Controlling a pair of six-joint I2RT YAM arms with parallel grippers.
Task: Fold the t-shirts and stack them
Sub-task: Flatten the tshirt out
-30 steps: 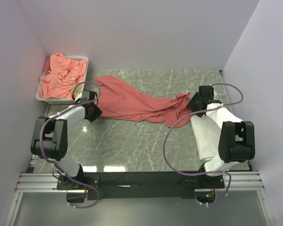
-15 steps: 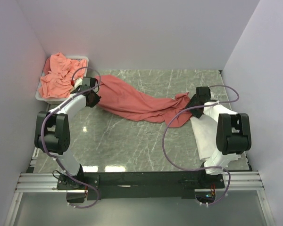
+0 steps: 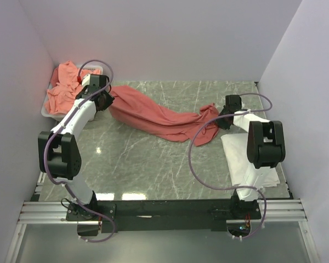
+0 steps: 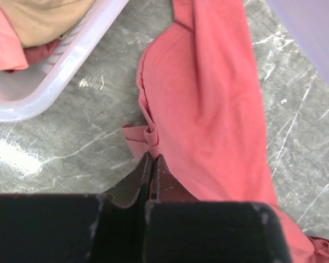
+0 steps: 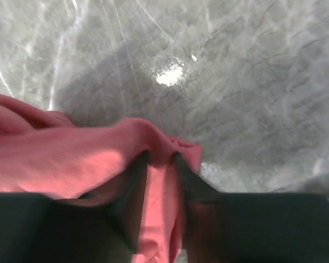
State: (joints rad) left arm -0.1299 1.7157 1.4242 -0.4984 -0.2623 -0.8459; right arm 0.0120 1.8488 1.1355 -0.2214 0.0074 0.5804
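Coral t-shirt (image 3: 153,118) lies drawn out in a long, rumpled band across the bench (image 3: 153,164), running from upper left of the top view, just beside the white tray (image 4: 49,82), down to centre right.

More t-shirts (image 3: 63,87) sit heaped in the tray, unfolded. White folded garment (image 3: 247,159) lies flat at the right edge of the bench, partly under the right arm.

Left tool (image 4: 151,159): fingers pressed together, no gap showing. A small knot of coral hem is bunched at the tips, so it reads as pinching the shirt's edge at the tray end.

Right tool (image 5: 162,159): narrow. A thick fold of the same shirt fills the space between the two fingers at the other end. The wrist view is somewhat blurred, so how firm this grip is I cannot say.

Handling, as judged:
- The cloth is light and limp, with no stiffness of its own. It sags and ropes up between the two holds rather than spreading.
- Thin knit should bear a pinch without harm, but a single layer at the hem can slip out of closed fingers under pull.
- The polished stone surface looks slick, so the shirt will probably slide freely when dragged and not anchor for a fold.

Where to take hold: the hem corners or shoulder seams, where the fabric is doubled. The present holds look to be on bunched edges, so the shirt likely needs spreading flat first.
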